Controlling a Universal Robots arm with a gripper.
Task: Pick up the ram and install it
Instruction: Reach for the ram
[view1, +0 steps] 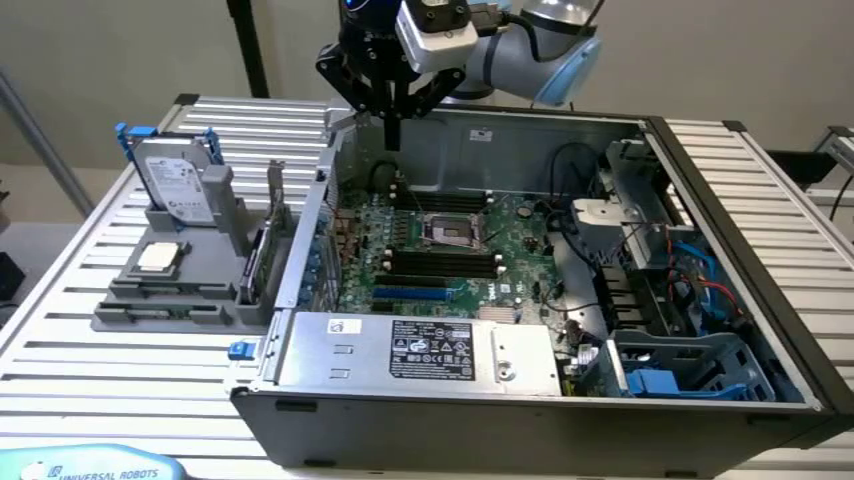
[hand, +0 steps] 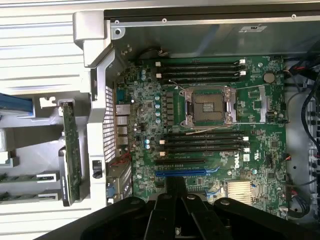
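My gripper (view1: 392, 135) hangs shut above the motherboard in the open computer case (view1: 747, 260), with nothing between its fingers. In the wrist view its black fingers (hand: 175, 192) point down over the green motherboard (hand: 150, 120). The long black memory slots (hand: 205, 142) beside the processor socket (hand: 210, 107) are empty, and so is a second group (hand: 200, 70). Outside the case, a thin green board (hand: 71, 150) stands on edge in the grey holder (view1: 160, 300). I cannot tell whether it is the ram or the larger card. The gripper is well apart from it.
The holder also carries an upright hard drive (view1: 180, 180) and a flat processor chip (view1: 158, 257). A metal power supply (view1: 427, 350) fills the case's near side. Cables and a blue drive cage (view1: 681, 370) crowd the exterior view's right. Slatted table (view1: 107, 390) surrounds the case.
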